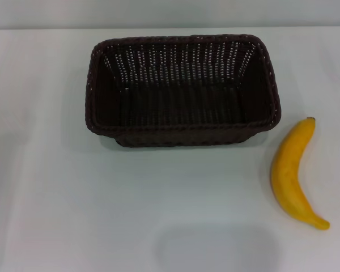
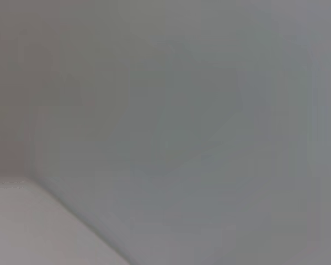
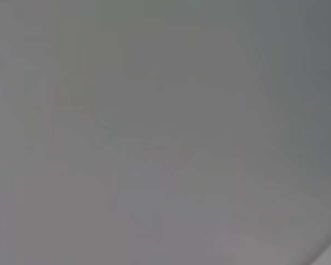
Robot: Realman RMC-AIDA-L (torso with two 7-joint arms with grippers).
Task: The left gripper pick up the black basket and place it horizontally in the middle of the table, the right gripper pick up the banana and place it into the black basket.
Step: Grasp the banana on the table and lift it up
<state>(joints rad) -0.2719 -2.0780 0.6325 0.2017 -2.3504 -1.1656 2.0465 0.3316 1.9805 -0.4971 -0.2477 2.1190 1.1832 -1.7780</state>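
Head view: banana (image 1: 293, 170) beside black basket (image 1: 182, 89).

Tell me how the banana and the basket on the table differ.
The black basket is dark, woven, boxy and much larger; the banana is yellow, smooth, curved and slim. The basket is open and empty; the banana lies apart on its right. Both rest on the white table.

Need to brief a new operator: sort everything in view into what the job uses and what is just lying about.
Belongs to the job:
- dark brown-black woven wicker basket, empty, mid-table
- curved yellow banana, on the table apart from the basket, to its right
- plain white table

Just lying about:
- nothing; no gripper in view
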